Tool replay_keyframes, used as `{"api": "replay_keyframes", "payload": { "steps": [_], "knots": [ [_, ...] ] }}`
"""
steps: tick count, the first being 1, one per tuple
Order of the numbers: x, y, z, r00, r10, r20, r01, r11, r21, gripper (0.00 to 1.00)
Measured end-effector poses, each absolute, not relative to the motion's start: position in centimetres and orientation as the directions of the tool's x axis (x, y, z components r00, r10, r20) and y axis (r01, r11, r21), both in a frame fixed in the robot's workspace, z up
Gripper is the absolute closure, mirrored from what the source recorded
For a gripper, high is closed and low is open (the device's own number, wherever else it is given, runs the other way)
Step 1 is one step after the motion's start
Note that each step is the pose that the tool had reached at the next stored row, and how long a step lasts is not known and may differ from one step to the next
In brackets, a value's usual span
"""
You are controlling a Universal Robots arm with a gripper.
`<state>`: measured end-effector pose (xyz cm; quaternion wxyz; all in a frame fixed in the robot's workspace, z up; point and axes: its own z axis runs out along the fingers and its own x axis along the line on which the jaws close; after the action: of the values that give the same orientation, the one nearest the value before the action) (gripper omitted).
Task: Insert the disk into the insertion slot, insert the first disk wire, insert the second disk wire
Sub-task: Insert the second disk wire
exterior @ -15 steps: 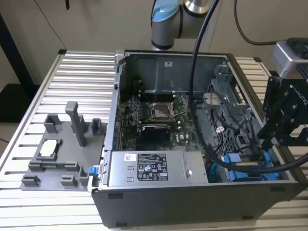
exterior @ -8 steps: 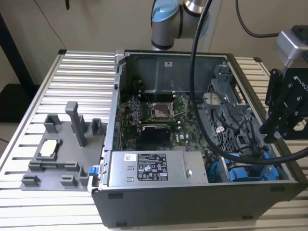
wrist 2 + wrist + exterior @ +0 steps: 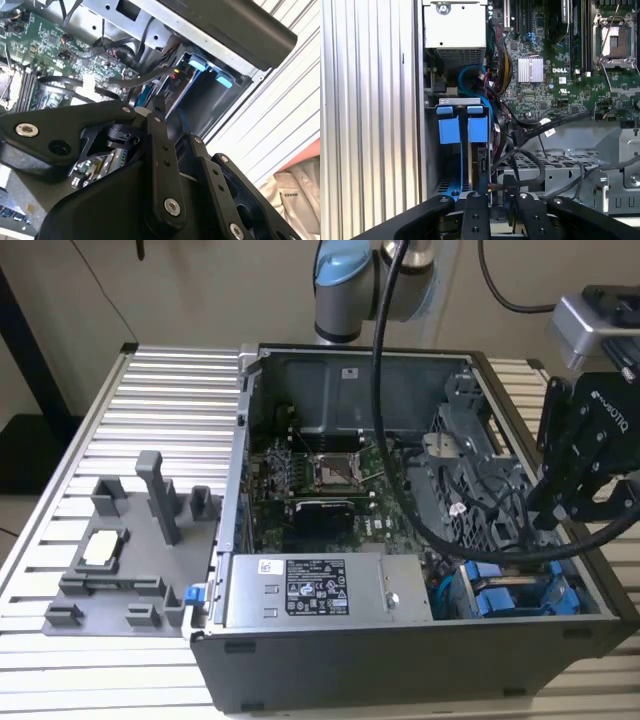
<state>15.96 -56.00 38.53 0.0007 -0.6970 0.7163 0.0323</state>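
Slatted metal table (image 3: 170, 390) under everything, and on it the open computer case (image 3: 400, 672), side panel off. Take the grey box (image 3: 250, 592) with the white sticker, along the case's near wall, as the landmark. Beyond the grey box lies the green motherboard (image 3: 300, 465). Outside the case, to the exterior view's left of the grey box, a grey fixture tray (image 3: 100, 585) rests on the table.

Now to the exterior view's right of the grey box, in that corner of the case: the insertion slot (image 3: 445, 186), and the disk (image 3: 500, 598) is seated in it. The exterior view gives only blue patches there. The first wrist view shows the disk (image 3: 477, 129) on edge inside the slot, two blue tabs side by side at the end nearest the grey box (image 3: 455, 25). The second wrist view catches the disk (image 3: 197, 62) at a slant, dark bay beneath.

The gripper (image 3: 560, 512) hangs over the case's rim, farther from the grey box than the disk. In the first wrist view the gripper (image 3: 499, 192) has its fingers (image 3: 475, 215) drawn close, a narrow gap between. A black wire (image 3: 530, 157) loops into that gap and looks pinched there, though the spot is dark. The disk sits just beside the fingertips, not between them.
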Motion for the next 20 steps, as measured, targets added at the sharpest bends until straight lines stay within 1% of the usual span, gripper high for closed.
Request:
{"api": "replay_keyframes", "payload": {
  "steps": [10, 15, 17, 20],
  "knots": [
    [13.9, -54.5, 38.5, -0.022, -0.999, -0.046, -0.999, 0.02, 0.045, 0.73],
    [13.6, -54.3, 38.4, 0.011, -0.999, -0.05, -0.999, -0.013, 0.044, 0.73],
    [13.1, -54.3, 38.4, 0.013, -0.998, -0.058, -0.999, -0.015, 0.036, 0.73],
    [11.9, -54.3, 38.3, 0.015, -0.997, -0.07, -1.0, -0.015, 0.007, 0.73]
  ]
}}
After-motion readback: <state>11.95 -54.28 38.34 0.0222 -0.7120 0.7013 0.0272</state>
